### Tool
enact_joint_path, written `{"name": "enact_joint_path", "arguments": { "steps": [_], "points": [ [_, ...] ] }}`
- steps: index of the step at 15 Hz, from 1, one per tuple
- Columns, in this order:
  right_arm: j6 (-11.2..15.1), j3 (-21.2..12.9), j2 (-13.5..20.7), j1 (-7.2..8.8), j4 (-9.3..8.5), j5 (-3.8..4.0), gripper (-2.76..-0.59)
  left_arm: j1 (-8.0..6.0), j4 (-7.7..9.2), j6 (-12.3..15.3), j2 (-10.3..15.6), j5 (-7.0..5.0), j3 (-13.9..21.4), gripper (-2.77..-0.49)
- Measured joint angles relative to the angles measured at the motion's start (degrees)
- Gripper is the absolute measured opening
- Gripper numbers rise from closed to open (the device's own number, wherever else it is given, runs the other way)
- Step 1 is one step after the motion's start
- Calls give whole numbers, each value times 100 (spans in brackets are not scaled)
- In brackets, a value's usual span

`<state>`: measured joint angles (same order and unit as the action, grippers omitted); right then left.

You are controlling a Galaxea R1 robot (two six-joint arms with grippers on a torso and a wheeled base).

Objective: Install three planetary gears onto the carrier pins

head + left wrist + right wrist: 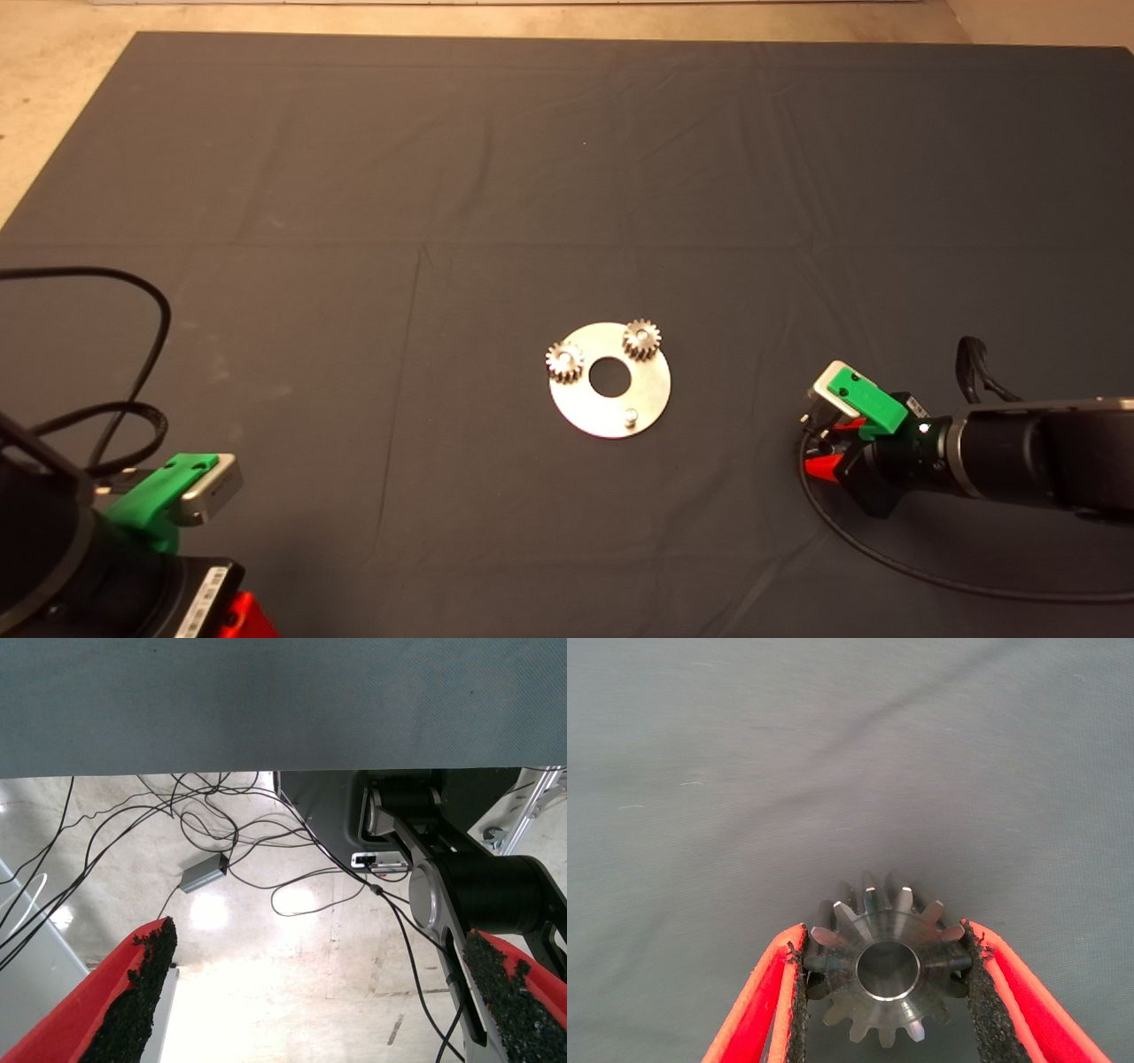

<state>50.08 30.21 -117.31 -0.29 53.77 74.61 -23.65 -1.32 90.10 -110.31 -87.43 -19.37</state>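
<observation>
3 planetary gears, 3 carrier pins, 1 disc

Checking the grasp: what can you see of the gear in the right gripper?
The third gear is a small dark-grey metal spur gear with shiny tooth tips and a round centre hole. It sits clamped between the black pads of the right gripper, flat face toward the wrist camera, above the dark mat, right of the disc.
</observation>
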Motion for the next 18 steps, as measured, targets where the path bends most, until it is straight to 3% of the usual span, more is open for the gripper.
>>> {"name": "enact_joint_path", "arguments": {
  "steps": [2,4,6,11,13,15,18],
  "points": [
    [11,-100,-5,60,2,-9,-233,-2,2,-2,0,2,0,-93],
    [20,-100,-81,95,2,37,-233,0,2,-2,-1,0,0,-93],
    [46,-100,-320,125,2,11,-233,-2,2,-5,-2,2,0,-93],
    [166,88,-959,155,0,67,-233,0,2,-5,-2,2,0,-93],
    [338,94,-1099,318,2,248,-233,37,3,-7,1,2,0,-93],
    [446,105,-1193,482,1,517,-234,63,2,-7,0,2,0,-93],
    [480,121,-1286,677,0,537,-234,63,2,-7,0,-2,0,-93]
  ]
}}
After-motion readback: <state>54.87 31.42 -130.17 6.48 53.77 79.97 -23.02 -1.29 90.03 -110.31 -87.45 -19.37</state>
